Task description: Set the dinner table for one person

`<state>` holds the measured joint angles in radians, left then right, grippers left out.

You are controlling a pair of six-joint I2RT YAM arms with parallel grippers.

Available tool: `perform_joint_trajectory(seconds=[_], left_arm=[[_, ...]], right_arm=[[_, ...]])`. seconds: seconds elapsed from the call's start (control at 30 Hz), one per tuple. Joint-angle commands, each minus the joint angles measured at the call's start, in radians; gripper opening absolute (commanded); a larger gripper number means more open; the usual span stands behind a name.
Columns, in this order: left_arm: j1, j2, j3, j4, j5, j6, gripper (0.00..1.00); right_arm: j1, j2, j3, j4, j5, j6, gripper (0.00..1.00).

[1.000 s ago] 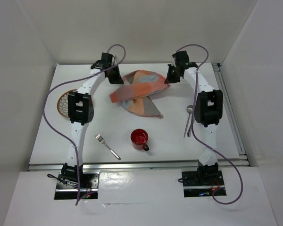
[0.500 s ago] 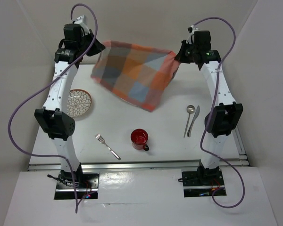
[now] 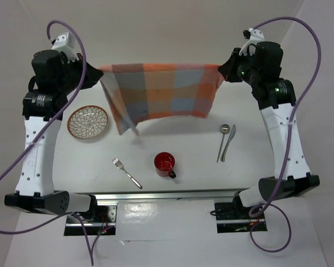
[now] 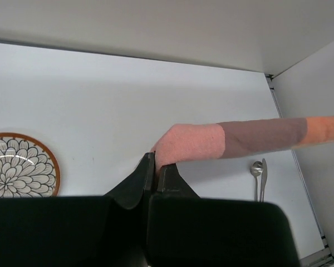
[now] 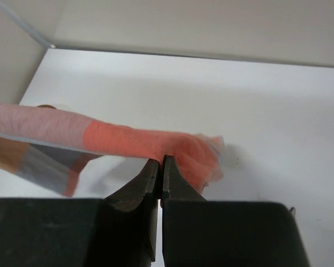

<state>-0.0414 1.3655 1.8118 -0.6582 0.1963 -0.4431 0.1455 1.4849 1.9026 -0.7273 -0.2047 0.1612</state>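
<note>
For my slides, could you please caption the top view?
Left tool and right tool hold checked cloth above the table.

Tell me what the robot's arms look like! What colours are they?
The left arm and right arm are white tubes with chunky black joints. A purple cable loops off each. The left gripper and right gripper are black, with two thin pointed fingers.

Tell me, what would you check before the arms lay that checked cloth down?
1. Shut left tool pinching a checked cloth corner: ok.
2. Shut right tool pinching the other top corner: ok.
3. Cloth hanging smooth: not ok, lower left corner curled.
4. Clearance of red mug, fork, spoon, knife from cloth: ok.
5. Clearance of patterned plate from cloth edge: cannot tell, very close.
6. Free dinner table behind cloth: cannot tell, hidden.
</note>
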Motion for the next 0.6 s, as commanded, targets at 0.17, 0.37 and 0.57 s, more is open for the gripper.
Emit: perform_joint_trajectory(seconds=[0.17, 0.37, 0.57], left_arm=[[0.009, 0.015, -0.029, -0.003, -0.017, 0.041, 0.0], [0.0, 0.255, 0.006, 0.116, -0.017, 0.023, 0.0], [-0.048, 0.834, 0.56, -0.056, -0.167, -0.009, 0.62]], right_arm=[[0.009, 0.021, -0.07, 0.077, 0.062, -0.009, 0.0], [-0.009, 0.332, 0.008, 0.18, 0.063, -0.02, 0.0], [-0.032, 0.723, 0.407, 0.123, 0.071, 0.014, 0.51]])
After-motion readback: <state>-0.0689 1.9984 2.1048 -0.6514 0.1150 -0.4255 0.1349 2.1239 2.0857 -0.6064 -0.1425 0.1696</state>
